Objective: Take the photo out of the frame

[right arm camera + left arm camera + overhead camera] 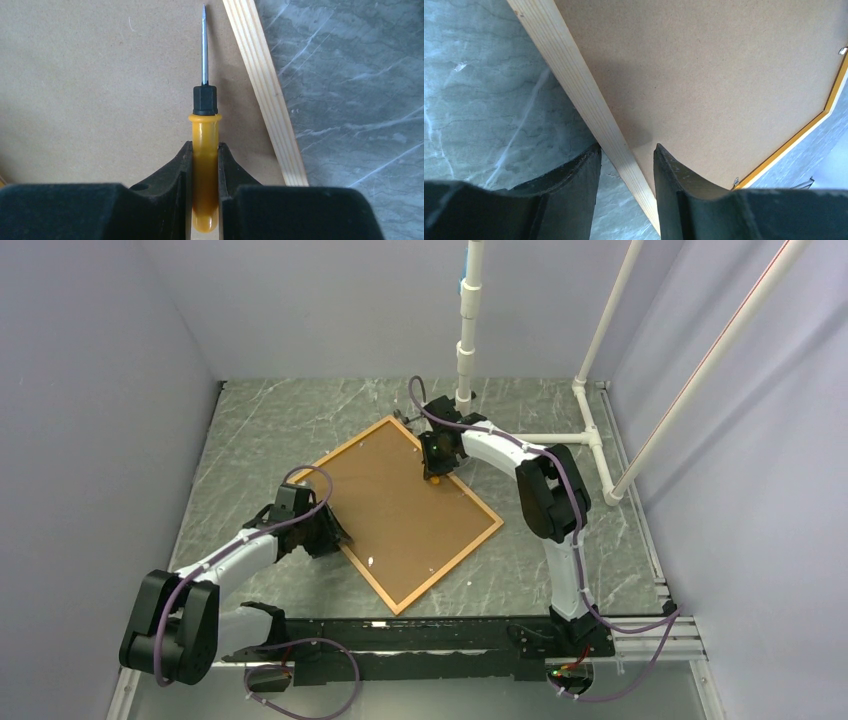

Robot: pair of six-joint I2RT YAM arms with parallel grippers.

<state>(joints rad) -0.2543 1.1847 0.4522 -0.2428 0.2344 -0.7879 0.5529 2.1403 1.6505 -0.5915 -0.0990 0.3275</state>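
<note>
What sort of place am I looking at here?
Likely a lab test booth: plain grey walls enclose a marble-patterned table, with a white pipe rig at the back right.

My table (270, 420): grey marbled top. Frame (450, 568) lies on it face-down, turned diagonally, photo (390, 510) inside with brown board back up. White pipe stand (592, 437) at far right.

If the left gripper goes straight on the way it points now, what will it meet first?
Most likely the frame: its pale wooden rail lies just ahead, between the open fingers of the left gripper. Depth is unclear.
</note>
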